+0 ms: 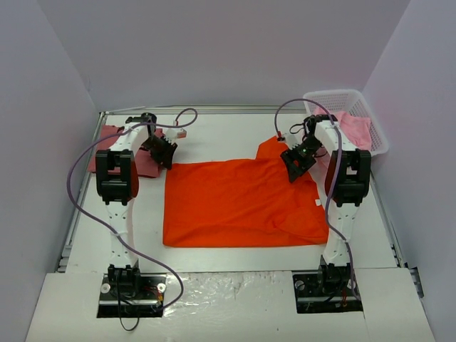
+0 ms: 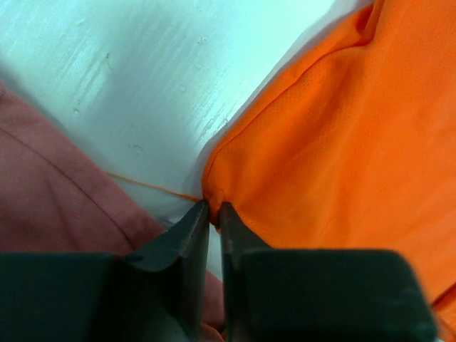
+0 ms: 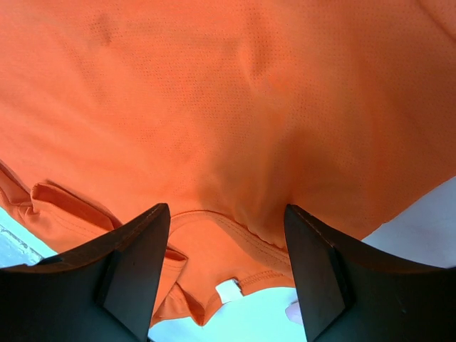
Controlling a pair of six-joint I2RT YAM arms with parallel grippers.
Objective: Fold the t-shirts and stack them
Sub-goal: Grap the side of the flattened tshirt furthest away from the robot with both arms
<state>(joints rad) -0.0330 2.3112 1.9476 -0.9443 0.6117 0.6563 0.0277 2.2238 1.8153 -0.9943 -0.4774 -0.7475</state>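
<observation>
A bright orange-red t-shirt point(image 1: 242, 203) lies spread flat across the middle of the table. My left gripper point(image 1: 164, 152) is at its far left corner. In the left wrist view its jaws point(image 2: 214, 206) are pinched together on that corner of the orange-red t-shirt point(image 2: 342, 142). My right gripper point(image 1: 296, 160) hovers over the far right part of the shirt. In the right wrist view it point(image 3: 226, 214) stands open above the collar and white label point(image 3: 229, 291), gripping nothing. A dusty rose-red t-shirt point(image 1: 107, 139) lies at the far left, beside the left arm.
A white lattice basket point(image 1: 377, 135) stands at the far right corner with light pink cloth point(image 1: 354, 127) in it. Grey walls close in the table on three sides. Purple cables loop above both arms.
</observation>
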